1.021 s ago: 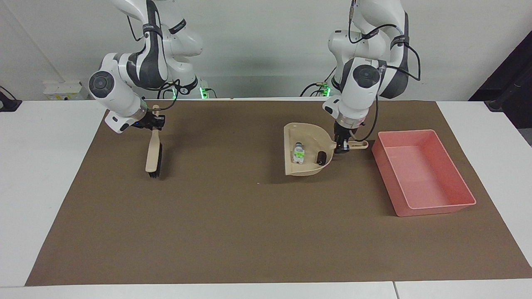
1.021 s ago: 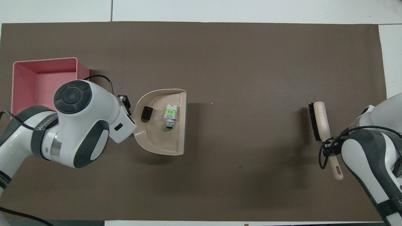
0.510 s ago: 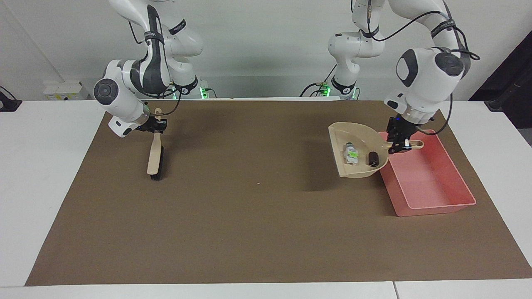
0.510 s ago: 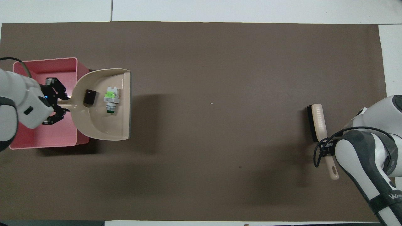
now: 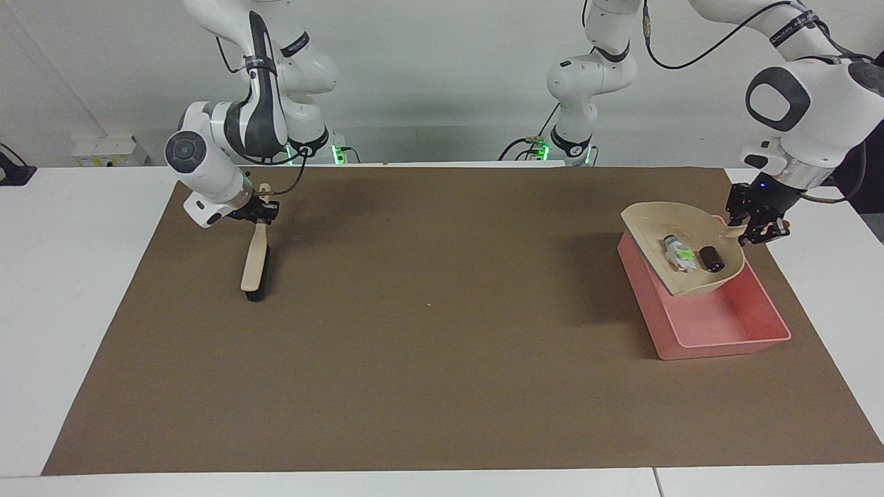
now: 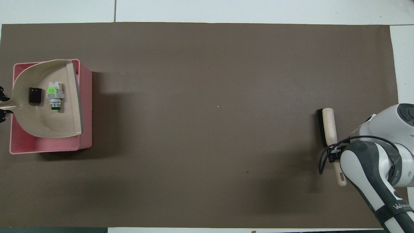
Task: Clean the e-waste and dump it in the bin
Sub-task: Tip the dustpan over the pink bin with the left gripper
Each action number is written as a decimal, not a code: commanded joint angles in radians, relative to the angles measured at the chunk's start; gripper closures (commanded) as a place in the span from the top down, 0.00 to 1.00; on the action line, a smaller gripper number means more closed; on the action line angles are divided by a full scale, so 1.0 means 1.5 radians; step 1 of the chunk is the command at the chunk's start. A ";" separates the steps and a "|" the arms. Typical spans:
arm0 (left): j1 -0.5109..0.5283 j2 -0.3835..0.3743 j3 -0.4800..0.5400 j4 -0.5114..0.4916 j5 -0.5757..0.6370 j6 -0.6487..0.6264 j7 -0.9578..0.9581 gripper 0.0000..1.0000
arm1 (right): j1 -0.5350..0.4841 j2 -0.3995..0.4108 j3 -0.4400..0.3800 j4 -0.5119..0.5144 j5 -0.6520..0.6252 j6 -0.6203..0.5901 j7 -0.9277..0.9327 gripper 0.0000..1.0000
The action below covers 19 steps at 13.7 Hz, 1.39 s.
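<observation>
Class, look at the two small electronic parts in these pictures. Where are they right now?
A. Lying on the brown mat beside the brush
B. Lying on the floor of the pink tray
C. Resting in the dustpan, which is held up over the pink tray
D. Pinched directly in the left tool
C: the white part and the dark cylinder sit inside the dustpan, which the left tool holds by its handle above the pink tray.

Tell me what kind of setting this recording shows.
Probably a robotics lab bench: a white table under a brown mat, two arms, and staged props, a dustpan and a pink bin.
</observation>
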 commanded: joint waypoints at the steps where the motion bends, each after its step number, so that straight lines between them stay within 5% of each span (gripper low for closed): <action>1: 0.010 0.034 -0.004 0.029 0.074 0.019 0.003 0.00 | -0.002 -0.020 0.004 -0.022 -0.018 0.017 0.012 0.23; 3: 0.023 0.054 -0.004 0.027 0.129 0.053 0.003 0.00 | -0.002 -0.020 0.004 -0.022 -0.018 0.015 0.011 0.34; 6: 0.012 0.067 -0.004 0.029 0.246 0.065 -0.037 0.00 | -0.003 -0.019 0.004 -0.020 -0.018 0.013 -0.008 0.84; 10: -0.031 0.065 -0.005 0.026 0.367 0.023 -0.143 0.00 | -0.003 -0.012 0.005 0.005 -0.018 -0.007 -0.022 0.98; 19: -0.151 0.052 -0.008 0.069 0.588 -0.200 -0.325 0.00 | -0.002 -0.032 0.006 0.226 -0.006 -0.172 -0.015 0.99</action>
